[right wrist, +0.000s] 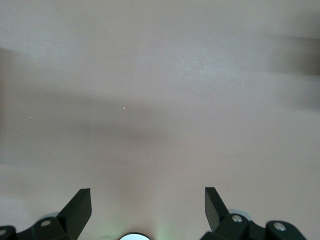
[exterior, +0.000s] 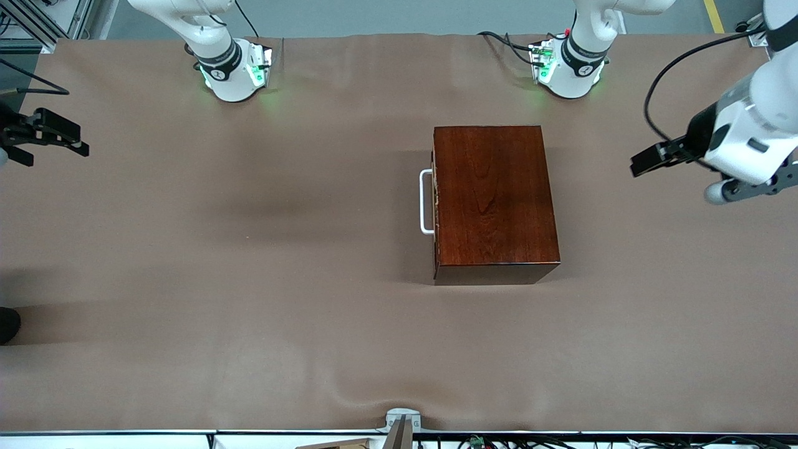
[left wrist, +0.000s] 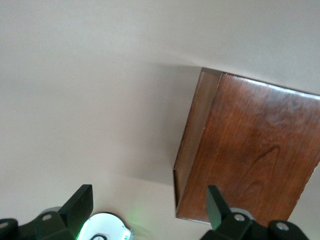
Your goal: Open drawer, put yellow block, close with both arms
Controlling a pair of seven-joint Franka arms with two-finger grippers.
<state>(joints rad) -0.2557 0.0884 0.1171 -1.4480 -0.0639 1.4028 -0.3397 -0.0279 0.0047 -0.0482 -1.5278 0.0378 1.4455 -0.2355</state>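
Drawer (exterior: 436, 202) closed, untouched; no block visible. Left gripper (exterior: 648, 159) at three o'clock and right gripper (exterior: 53, 134) at nine o'clock, both released.

The box (exterior: 492, 202) sits on the table (exterior: 249, 312), nearer the left arm's end, its drawer (exterior: 436, 206) shut with the handle (exterior: 426, 201) facing the right arm's end. The left gripper (exterior: 645, 161) hangs over the table's left-arm end, the right gripper (exterior: 59, 138) over its right-arm end, both well apart from the box.
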